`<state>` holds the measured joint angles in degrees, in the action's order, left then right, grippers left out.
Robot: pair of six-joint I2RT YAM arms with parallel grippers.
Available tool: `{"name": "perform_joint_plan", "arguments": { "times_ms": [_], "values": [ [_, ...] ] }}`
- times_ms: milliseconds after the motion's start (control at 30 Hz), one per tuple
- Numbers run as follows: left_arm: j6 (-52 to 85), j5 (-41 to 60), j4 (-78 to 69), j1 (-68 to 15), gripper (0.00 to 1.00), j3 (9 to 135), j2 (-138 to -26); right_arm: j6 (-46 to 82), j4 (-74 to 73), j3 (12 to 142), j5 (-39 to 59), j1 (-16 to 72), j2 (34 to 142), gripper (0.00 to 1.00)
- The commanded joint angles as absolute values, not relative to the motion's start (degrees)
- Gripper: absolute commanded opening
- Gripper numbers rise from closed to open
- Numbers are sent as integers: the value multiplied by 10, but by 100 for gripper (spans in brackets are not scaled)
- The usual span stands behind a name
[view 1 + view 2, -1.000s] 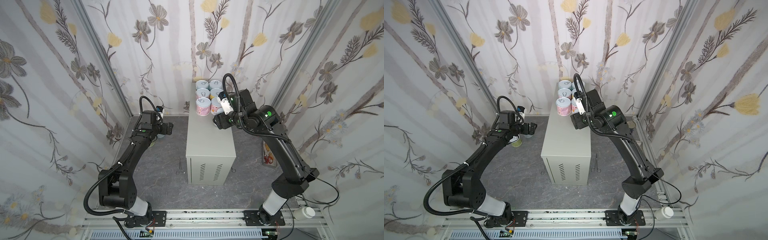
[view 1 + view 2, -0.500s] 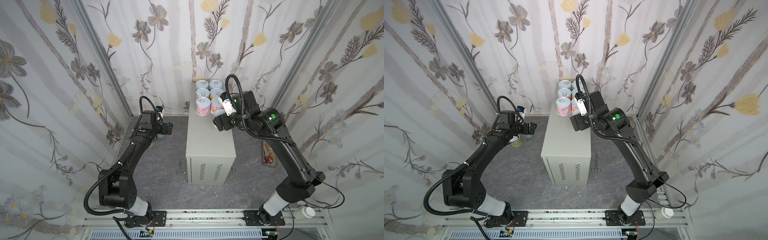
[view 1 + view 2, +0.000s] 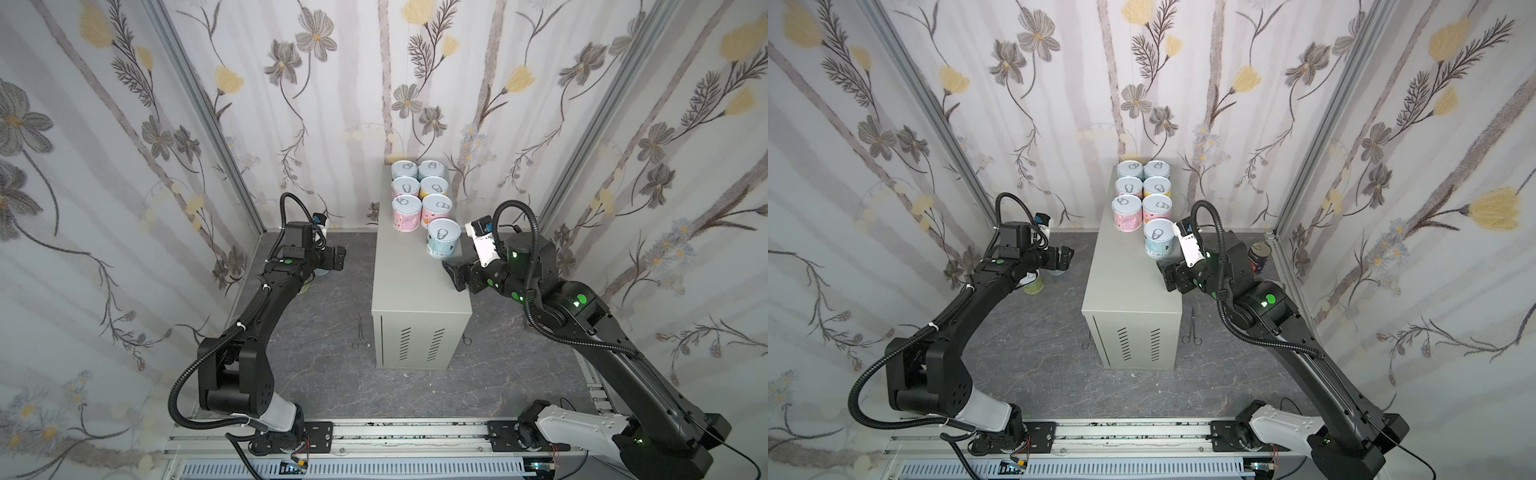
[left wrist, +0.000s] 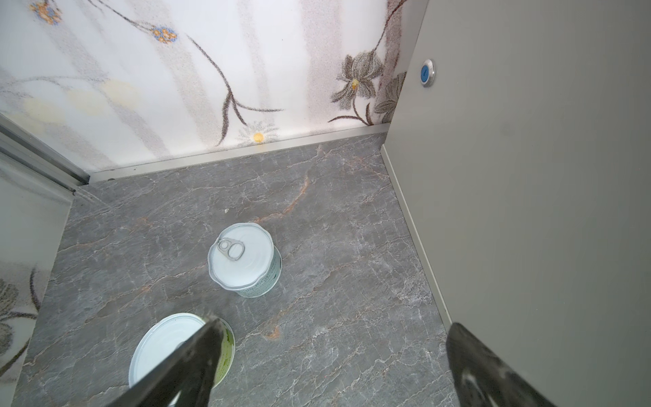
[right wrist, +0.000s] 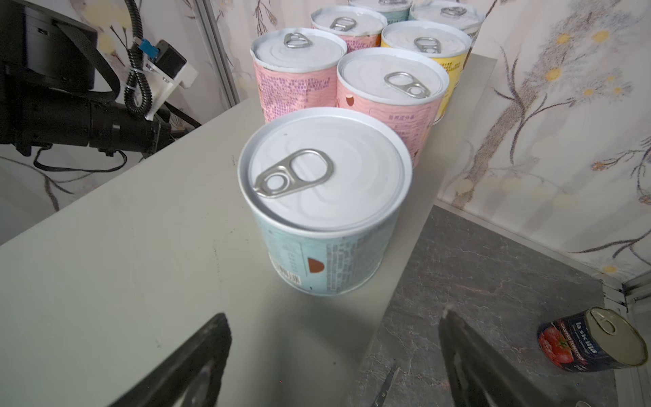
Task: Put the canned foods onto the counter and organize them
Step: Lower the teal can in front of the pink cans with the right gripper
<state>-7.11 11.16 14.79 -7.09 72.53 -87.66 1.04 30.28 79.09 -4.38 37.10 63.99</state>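
Several short canned foods (image 3: 419, 195) stand in two rows at the back of the grey counter (image 3: 415, 291). A blue-labelled can (image 3: 444, 243) (image 5: 326, 201) stands alone in front of them, near the counter's right edge. My right gripper (image 3: 454, 272) (image 5: 333, 338) is open and empty, a little short of that can. A dark-blue tomato can (image 3: 1259, 257) (image 5: 591, 341) stands on the floor to the right. My left gripper (image 3: 338, 257) (image 4: 334, 334) hangs open over the floor left of the counter. Below it are a pale-green can (image 4: 245, 259) and a green can (image 4: 176, 349), the latter partly hidden by a finger.
Metal scissors (image 3: 360, 332) lie on the floor left of the counter and another pair (image 3: 1192, 328) (image 5: 387, 384) to its right. Flowered walls enclose the grey marble floor (image 3: 324, 365). The counter's side carries a blue button (image 4: 427, 73). A rail (image 3: 374, 432) runs along the front.
My right gripper has opened, let go of the blue-labelled can on the counter and drawn back toward the front right. The left arm has not moved.
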Motion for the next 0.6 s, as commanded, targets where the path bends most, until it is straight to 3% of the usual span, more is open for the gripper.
{"name": "perform_joint_plan", "arguments": {
  "times_ms": [0, 300, 567],
  "values": [
    [-77, 120, 144, -71, 100, 728, -876, 17, 186, 751, -40, 371, 618, 91],
    [-80, 115, 143, -70, 100, 729, -882, 22, 115, 713, -42, 371, 625, 90],
    [-83, 118, 146, -70, 100, 733, -894, 18, 100, 718, -33, 371, 654, 81]
  ]
}}
